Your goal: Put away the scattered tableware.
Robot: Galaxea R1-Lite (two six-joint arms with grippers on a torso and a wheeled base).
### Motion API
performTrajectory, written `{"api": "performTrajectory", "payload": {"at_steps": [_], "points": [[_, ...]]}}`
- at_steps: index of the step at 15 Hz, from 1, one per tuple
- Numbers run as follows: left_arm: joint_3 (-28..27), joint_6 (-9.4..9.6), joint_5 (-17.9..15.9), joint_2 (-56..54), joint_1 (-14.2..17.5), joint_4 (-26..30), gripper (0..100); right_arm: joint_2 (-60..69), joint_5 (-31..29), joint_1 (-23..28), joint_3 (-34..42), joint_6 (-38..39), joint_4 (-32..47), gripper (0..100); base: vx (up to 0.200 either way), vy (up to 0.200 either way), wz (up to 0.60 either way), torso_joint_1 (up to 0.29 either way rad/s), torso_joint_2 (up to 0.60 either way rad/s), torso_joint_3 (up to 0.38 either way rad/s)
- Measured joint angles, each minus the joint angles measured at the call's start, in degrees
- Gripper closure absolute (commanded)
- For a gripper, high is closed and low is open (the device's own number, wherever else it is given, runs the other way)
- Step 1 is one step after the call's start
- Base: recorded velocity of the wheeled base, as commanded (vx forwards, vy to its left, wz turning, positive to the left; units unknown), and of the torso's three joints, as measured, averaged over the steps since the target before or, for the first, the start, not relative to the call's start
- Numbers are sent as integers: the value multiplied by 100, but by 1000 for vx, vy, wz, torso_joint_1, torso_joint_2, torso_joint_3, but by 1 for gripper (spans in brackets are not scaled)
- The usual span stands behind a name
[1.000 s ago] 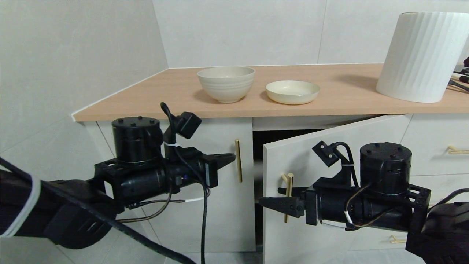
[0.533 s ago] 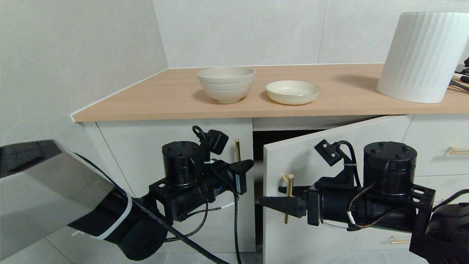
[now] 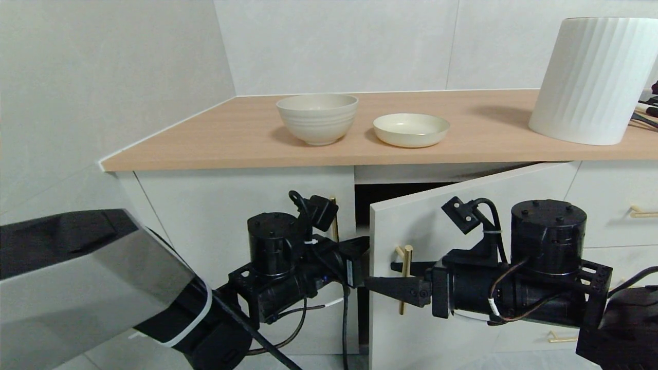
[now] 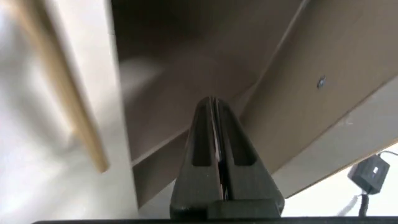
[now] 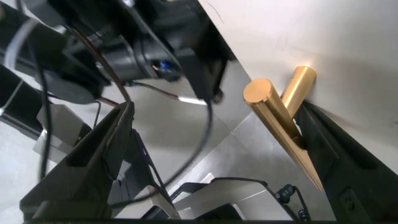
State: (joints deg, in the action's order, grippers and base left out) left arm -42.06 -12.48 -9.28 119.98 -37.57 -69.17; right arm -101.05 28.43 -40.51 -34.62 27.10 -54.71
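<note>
A cream ribbed bowl and a shallow cream plate stand side by side on the wooden countertop. Below them the right cabinet door hangs ajar. My right gripper is open, its fingers on either side of that door's brass handle; in the right wrist view the handle lies close to one finger. My left gripper is shut and empty, its tip at the dark gap between the two doors. The left wrist view has its tip pointing into the cabinet interior.
The left cabinet door is closed, its brass handle just beside my left gripper. A tall white ribbed container stands on the counter at the right. Drawers with brass pulls sit further right. A wall closes the left side.
My left arm has swung right and down, bringing its shut gripper from beside the left door's handle to the gap between the doors. The right gripper has stayed at the handle.
</note>
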Motion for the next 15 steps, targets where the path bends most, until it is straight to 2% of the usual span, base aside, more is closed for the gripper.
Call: {"api": "performTrajectory", "payload": {"at_steps": [1,4,6,8,11,15], "points": [[-28,-2,-2,129,-63,-257,100,6,0,0,34,-9,-16,0,0,0,0,0,0,0],[-57,-5,-18,312,-162,-385,100,83,9,16,161,-30,-17,0,0,0,0,0,0,0],[-61,-13,-128,364,-195,-378,100,113,-152,88,317,-568,-30,0,0,0,0,0,0,0],[-59,-62,-126,375,-230,-374,100,122,-588,195,483,-1035,20,0,0,0,0,0,0,0],[-50,-168,-148,375,-256,-377,100,135,-837,311,590,-1109,16,0,0,0,0,0,0,0],[-13,-180,-165,328,-258,-396,100,466,-842,405,645,-1101,180,0,0,0,0,0,0,0]]}}
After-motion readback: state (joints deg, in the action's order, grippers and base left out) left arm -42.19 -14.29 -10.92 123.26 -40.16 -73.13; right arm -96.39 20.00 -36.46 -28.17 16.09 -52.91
